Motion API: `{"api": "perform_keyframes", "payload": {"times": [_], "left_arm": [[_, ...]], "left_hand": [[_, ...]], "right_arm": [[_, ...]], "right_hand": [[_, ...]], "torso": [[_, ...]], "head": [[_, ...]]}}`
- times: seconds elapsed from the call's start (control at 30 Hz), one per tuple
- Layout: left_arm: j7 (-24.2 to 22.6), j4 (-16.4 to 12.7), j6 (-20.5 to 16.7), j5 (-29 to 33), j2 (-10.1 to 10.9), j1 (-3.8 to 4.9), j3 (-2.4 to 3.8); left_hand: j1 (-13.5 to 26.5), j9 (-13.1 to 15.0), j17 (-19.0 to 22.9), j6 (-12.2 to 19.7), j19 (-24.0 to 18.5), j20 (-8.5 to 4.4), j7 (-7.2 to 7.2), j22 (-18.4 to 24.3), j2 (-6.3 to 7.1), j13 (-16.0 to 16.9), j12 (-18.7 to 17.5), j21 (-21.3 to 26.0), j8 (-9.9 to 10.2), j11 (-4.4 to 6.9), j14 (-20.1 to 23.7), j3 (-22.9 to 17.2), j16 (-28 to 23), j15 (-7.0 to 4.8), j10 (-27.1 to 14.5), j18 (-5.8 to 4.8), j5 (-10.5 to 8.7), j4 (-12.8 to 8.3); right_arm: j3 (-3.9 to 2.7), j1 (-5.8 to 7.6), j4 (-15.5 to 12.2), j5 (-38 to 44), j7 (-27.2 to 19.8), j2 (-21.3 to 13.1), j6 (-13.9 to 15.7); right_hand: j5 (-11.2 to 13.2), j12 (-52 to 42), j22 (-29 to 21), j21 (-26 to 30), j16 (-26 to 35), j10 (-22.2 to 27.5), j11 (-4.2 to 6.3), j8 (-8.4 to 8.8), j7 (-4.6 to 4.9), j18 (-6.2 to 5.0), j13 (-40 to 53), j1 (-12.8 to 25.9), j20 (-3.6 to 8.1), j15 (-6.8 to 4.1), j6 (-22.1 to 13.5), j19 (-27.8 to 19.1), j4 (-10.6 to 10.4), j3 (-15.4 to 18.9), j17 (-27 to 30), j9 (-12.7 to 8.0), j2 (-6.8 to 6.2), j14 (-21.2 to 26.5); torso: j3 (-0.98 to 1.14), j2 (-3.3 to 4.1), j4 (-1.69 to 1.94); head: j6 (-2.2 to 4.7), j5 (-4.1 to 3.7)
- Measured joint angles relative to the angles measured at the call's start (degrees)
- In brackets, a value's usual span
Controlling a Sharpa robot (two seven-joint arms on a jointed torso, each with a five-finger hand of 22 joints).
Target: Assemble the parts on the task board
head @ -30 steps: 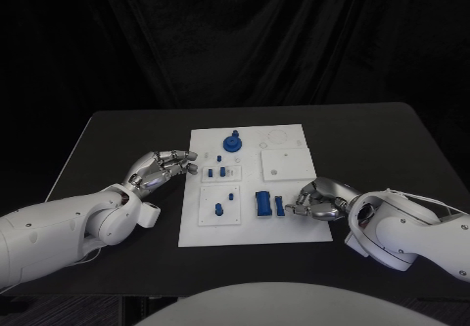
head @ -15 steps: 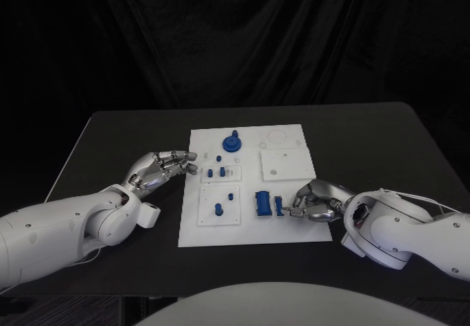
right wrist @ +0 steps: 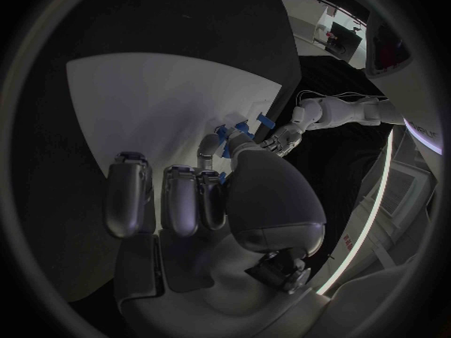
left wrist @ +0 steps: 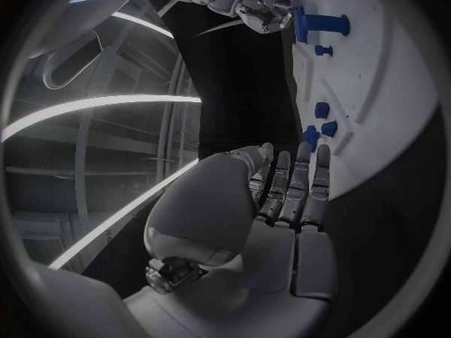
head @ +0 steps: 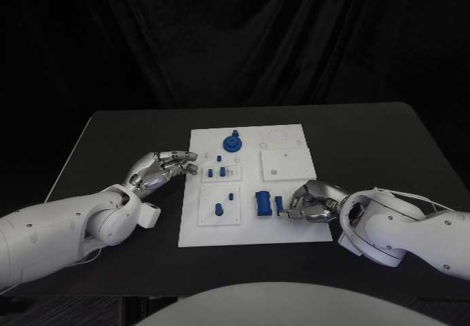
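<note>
Right hand (head: 312, 204) at near right of white board (head: 294, 231), fingertips against small blue peg (head: 280, 205); firm hold or mere touch: cannot tell. Risk: peg tipping or slipping off, knocking blue cylinder (head: 263, 203) just beside. Left hand (head: 161, 170) holding nothing, fingers loosely curled, at board's left edge. Blue knob (head: 233, 142) farther back, well apart.
</note>
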State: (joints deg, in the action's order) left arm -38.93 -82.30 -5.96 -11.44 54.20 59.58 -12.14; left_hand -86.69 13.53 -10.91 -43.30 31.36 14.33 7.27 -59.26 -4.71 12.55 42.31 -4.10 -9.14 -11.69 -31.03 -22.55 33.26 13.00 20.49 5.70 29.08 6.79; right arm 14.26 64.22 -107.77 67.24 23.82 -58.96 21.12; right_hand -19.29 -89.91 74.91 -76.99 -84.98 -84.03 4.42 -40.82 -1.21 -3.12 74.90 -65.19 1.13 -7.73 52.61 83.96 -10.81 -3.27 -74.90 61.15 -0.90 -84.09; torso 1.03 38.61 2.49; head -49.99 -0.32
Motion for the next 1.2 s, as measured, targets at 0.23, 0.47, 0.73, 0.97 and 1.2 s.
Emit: {"api": "perform_keyframes", "payload": {"times": [0.23,0.47,0.73,0.97,1.2], "left_arm": [[0.0,0.09,0.01,0.0,-0.06,-0.09,0.0],[0.0,0.1,0.02,0.0,-0.06,-0.19,0.01],[0.0,0.11,0.02,0.0,-0.06,-0.27,0.01],[0.0,0.03,-0.01,0.0,0.12,-0.33,0.01],[0.0,-2.57,-0.79,0.0,2.52,-0.35,0.01]], "left_hand": [[0.0,0.0,0.0,0.0,0.0,0.0,0.0,-0.05,0.0,0.0,0.0,0.0,0.0,0.0,0.0,0.0,0.0,0.0,0.0,0.01,0.0,0.0],[0.0,0.0,0.0,0.0,0.0,0.0,0.0,-0.05,0.0,0.0,0.0,0.0,0.0,0.0,0.0,-0.09,0.0,0.0,0.0,0.0,0.0,0.0],[0.0,0.0,-0.01,0.0,0.0,0.0,0.0,-0.04,0.0,0.01,0.0,0.0,0.0,0.0,0.0,-0.33,0.0,0.0,0.0,0.0,0.0,0.0],[0.16,0.0,0.06,0.0,0.0,0.0,0.0,-0.12,0.16,-0.05,0.0,0.0,0.0,-0.2,0.0,-0.33,0.0,0.0,-0.21,0.0,0.0,0.0],[0.53,0.0,0.13,0.0,-0.22,-0.21,0.0,-0.38,0.53,-0.13,0.0,0.0,-0.27,-0.95,0.21,-0.56,0.22,-0.21,0.11,0.01,0.22,-0.24]], "right_arm": [[0.0,-0.04,0.8,0.03,0.21,0.58,-0.16],[0.0,-0.04,1.29,0.05,0.42,0.91,-0.2],[-0.06,-0.04,1.26,0.07,0.45,1.07,-0.75],[-0.04,-0.04,0.73,0.07,0.07,0.05,-1.03],[0.12,2.01,-0.61,-0.73,-4.06,-3.44,-0.45]], "right_hand": [[-0.91,0.0,0.0,0.0,0.0,0.2,0.2,0.0,0.0,0.0,0.0,-1.26,0.0,0.0,0.0,0.0,0.55,-0.55,0.0,0.05,0.55,0.0],[1.35,0.0,0.0,0.23,0.0,0.06,0.33,0.0,0.0,0.0,0.0,-3.04,0.0,0.0,0.0,0.0,1.7,-1.7,0.0,0.13,1.06,0.0],[4.56,0.0,0.0,0.23,0.0,-0.01,0.4,0.0,0.0,0.0,0.04,-4.59,0.2,0.0,0.0,0.2,3.16,-2.21,0.0,0.21,0.21,0.0],[9.96,0.0,0.0,0.23,0.0,-0.01,0.4,0.0,0.0,0.0,0.04,-3.78,0.2,0.0,0.0,0.2,2.95,-1.02,0.0,0.51,-0.86,0.0],[8.26,0.0,0.0,0.19,0.0,-0.01,0.4,0.0,0.03,-0.01,0.03,-2.79,0.2,0.0,0.03,0.2,2.03,0.04,0.0,0.67,-0.75,0.0]], "torso": [[0.0,0.0,0.0],[0.0,0.01,-0.02],[-0.01,0.0,-0.02],[0.0,-0.01,-0.03],[0.02,-0.03,-0.07]], "head": [[0.0,0.03],[0.0,0.12],[0.0,0.03],[0.0,0.23],[0.0,0.7]]}}
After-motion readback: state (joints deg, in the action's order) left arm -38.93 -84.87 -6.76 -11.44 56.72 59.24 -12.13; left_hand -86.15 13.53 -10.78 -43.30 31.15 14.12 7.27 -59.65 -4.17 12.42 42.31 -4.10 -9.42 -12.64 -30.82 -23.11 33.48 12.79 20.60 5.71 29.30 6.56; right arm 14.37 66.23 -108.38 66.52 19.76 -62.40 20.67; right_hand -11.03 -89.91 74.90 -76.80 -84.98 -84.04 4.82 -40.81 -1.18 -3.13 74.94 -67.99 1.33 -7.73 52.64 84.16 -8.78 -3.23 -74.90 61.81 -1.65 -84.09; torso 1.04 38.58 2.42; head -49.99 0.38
